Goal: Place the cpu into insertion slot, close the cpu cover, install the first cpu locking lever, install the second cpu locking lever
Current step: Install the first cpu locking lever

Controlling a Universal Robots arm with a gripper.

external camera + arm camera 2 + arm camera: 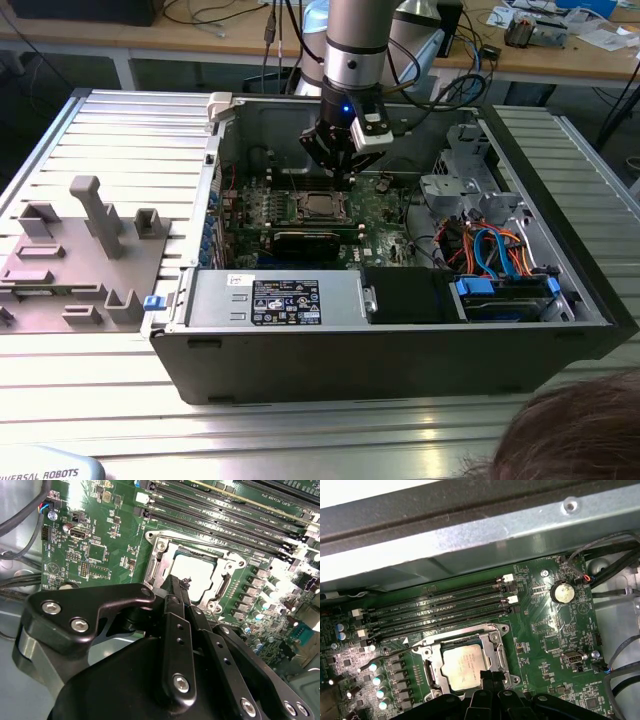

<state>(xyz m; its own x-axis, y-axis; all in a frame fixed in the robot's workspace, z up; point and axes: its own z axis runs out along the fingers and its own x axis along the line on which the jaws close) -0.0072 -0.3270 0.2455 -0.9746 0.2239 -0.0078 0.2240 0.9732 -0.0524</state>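
At the tips of the claw (pixel 176 584), whose fingers (pixel 176 630) are drawn together, the cpu (pixel 462 660) sits in the insertion slot (pixel 431 669), with the cpu cover (pixel 497 647) lying flat around it on the green motherboard (pixel 545 630).

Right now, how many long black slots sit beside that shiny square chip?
4. In the first wrist view they run side by side between the cpu and the metal case wall: first slot, second slot, third slot, fourth slot nearest the cpu. None looks hidden.
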